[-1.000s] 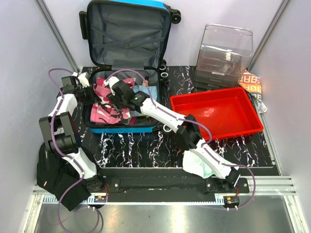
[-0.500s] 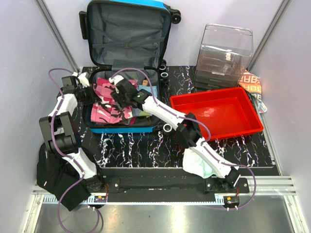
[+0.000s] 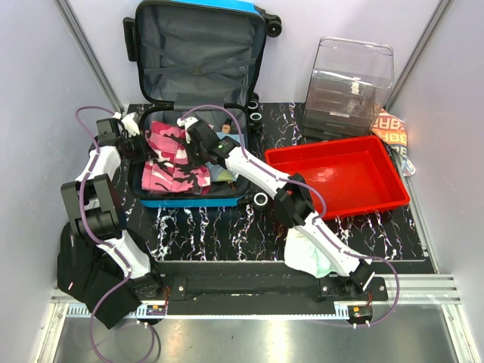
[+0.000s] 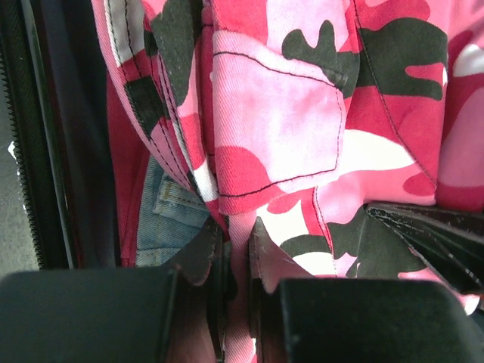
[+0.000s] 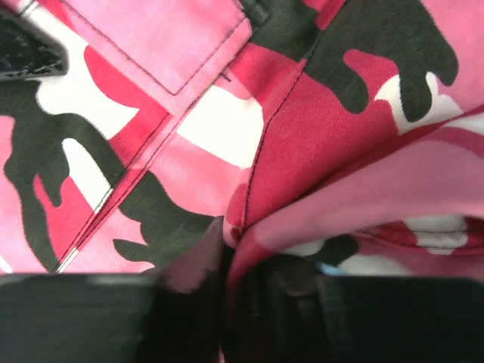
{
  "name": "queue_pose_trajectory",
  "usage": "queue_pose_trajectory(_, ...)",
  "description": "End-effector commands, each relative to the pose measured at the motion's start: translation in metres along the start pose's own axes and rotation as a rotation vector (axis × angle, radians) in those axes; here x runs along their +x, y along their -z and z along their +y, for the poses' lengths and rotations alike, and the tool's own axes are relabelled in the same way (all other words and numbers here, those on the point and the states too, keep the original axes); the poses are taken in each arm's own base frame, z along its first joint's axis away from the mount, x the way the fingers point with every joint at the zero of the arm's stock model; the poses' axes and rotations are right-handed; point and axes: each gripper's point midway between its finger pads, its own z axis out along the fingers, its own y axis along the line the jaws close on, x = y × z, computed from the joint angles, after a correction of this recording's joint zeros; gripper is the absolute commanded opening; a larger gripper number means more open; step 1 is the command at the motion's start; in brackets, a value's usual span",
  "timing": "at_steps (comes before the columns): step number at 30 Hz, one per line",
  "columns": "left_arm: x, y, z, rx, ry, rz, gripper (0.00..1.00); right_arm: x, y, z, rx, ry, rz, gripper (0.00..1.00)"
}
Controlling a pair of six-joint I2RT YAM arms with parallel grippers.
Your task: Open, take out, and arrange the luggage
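Black marbled tabletop (image 3: 212,227) between grey walls (image 3: 38,76) carries the open luggage (image 3: 200,57).

This looks like a robotics lab test cell rather than a home. Plain pale panel walls (image 3: 30,83) on aluminium posts (image 3: 89,60) box in a black marble-pattern worktop (image 3: 219,227). Along its near edge, a metal rail (image 3: 249,291) holds two white robot arms (image 3: 318,242) bolted side by side.

Top camera looks down from behind; both wrist cameras (pressed close) face the camouflage cloth (image 4: 287,128).
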Motion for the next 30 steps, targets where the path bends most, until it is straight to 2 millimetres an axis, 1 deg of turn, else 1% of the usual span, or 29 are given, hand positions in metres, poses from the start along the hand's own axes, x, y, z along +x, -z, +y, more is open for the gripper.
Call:
queue_pose_trajectory(1, -0.025, 0.005, -0.003, 0.009, -0.059, -0.074, 0.00, 0.000, 0.002, 0.027, -0.128, -0.019, 0.011, 0.12)
queue_pose_trajectory(2, -0.027, 0.006, -0.006, 0.017, -0.062, -0.078, 0.00, -0.005, 0.005, 0.030, -0.141, -0.019, 0.003, 0.03)
queue_pose_trajectory(3, -0.029, 0.008, -0.007, 0.022, -0.065, -0.083, 0.00, -0.009, 0.008, 0.031, -0.146, -0.017, -0.005, 0.00)
queue_pose_trajectory(4, -0.029, 0.009, -0.010, 0.029, -0.066, -0.083, 0.00, -0.013, 0.012, 0.032, -0.149, -0.017, -0.012, 0.00)
queue_pose_trajectory(5, -0.035, 0.015, -0.014, 0.036, -0.076, -0.099, 0.00, -0.025, 0.021, 0.034, -0.149, -0.013, -0.037, 0.00)
queue_pose_trajectory(7, -0.041, 0.022, -0.019, 0.041, -0.090, -0.120, 0.00, -0.039, 0.031, 0.034, -0.142, -0.001, -0.069, 0.00)
queue_pose_trajectory(8, -0.046, 0.026, -0.022, 0.041, -0.098, -0.133, 0.00, -0.055, 0.044, 0.038, -0.147, 0.008, -0.106, 0.00)
queue_pose_trajectory(10, -0.052, 0.034, -0.026, 0.039, -0.112, -0.155, 0.00, -0.068, 0.055, 0.037, -0.141, 0.023, -0.136, 0.00)
queue_pose_trajectory(11, -0.053, 0.037, -0.030, 0.044, -0.117, -0.161, 0.00, -0.082, 0.069, 0.039, -0.146, 0.030, -0.170, 0.00)
queue_pose_trajectory(13, -0.059, 0.047, -0.035, 0.045, -0.122, -0.183, 0.00, -0.095, 0.082, 0.041, -0.148, 0.048, -0.201, 0.00)
queue_pose_trajectory(14, -0.061, 0.051, -0.040, 0.056, -0.126, -0.191, 0.00, -0.107, 0.095, 0.043, -0.156, 0.052, -0.229, 0.00)
queue_pose_trajectory(16, -0.068, 0.063, -0.050, 0.070, -0.140, -0.221, 0.00, -0.118, 0.107, 0.045, -0.163, 0.063, -0.256, 0.00)
queue_pose_trajectory(17, -0.070, 0.067, -0.054, 0.079, -0.147, -0.232, 0.00, -0.126, 0.117, 0.047, -0.166, 0.068, -0.281, 0.00)
queue_pose_trajectory(18, -0.072, 0.071, -0.056, 0.080, -0.150, -0.240, 0.00, -0.130, 0.121, 0.046, -0.166, 0.073, -0.291, 0.00)
queue_pose_trajectory(19, -0.077, 0.078, -0.061, 0.083, -0.163, -0.261, 0.00, -0.138, 0.131, 0.046, -0.171, 0.072, -0.310, 0.00)
queue_pose_trajectory(24, -0.084, 0.095, -0.071, 0.082, -0.194, -0.301, 0.00, -0.149, 0.144, 0.044, -0.175, 0.076, -0.339, 0.00)
queue_pose_trajectory(28, -0.085, 0.100, -0.075, 0.090, -0.197, -0.307, 0.00, -0.152, 0.150, 0.042, -0.172, 0.076, -0.344, 0.00)
queue_pose_trajectory(30, -0.084, 0.102, -0.081, 0.110, -0.199, -0.309, 0.00, -0.153, 0.154, 0.037, -0.165, 0.070, -0.346, 0.00)
